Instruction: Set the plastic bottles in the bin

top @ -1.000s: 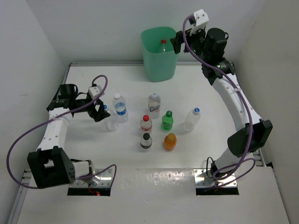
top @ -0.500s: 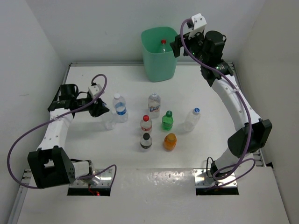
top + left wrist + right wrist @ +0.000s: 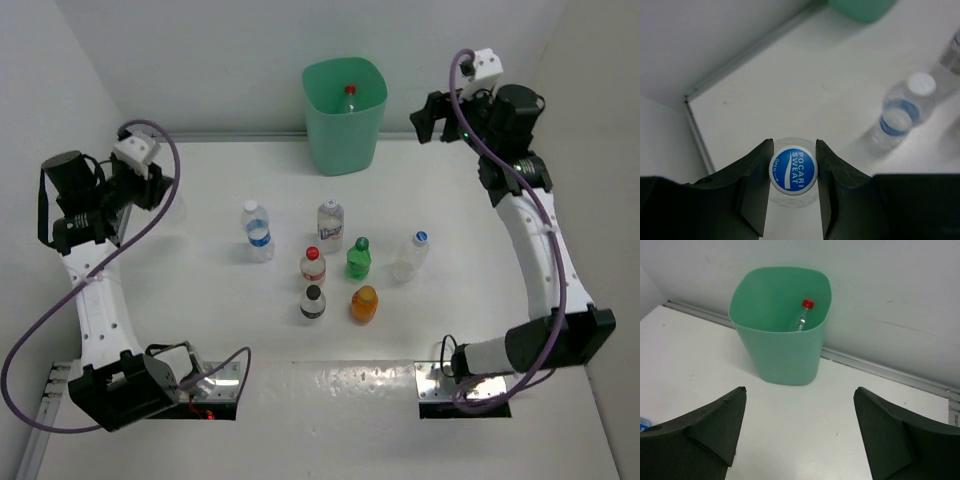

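At the upper left of the overhead view the left arm stands tall beside the side wall. Its wrist view shows the left gripper (image 3: 794, 146) pinching the Pocari bottle (image 3: 793, 170), a clear one. One finger presses each side just under the blue cap, which reads POCARI SWEAT. Whether the bottle's base touches the table (image 3: 805, 85) cannot be told.

To the right, on the middle of the table, seven bottles stand upright in a loose cluster. Leftmost is a white-capped bottle (image 3: 257, 231) with a blue label, a little apart from the rest. Next comes a wide clear bottle (image 3: 330, 221) with a pale label. A red-capped bottle (image 3: 313, 265) stands below it in the frame, and a black-capped bottle (image 3: 313, 302) below that. The green bottle (image 3: 358, 258) stands just beside the red-capped one, with the orange bottle (image 3: 364, 304) below it. Rightmost is a clear blue-capped bottle (image 3: 411, 256).

At the top centre, against the back wall, stands the mint-green bin (image 3: 345, 145). One binned bottle (image 3: 800, 321), clear with a red cap, leans inside it.

At the upper right, the right arm reaches up beside the bin. The right gripper (image 3: 799, 389) has its fingers spread wide and holds nothing. In its wrist view the bin sits beyond and between them.
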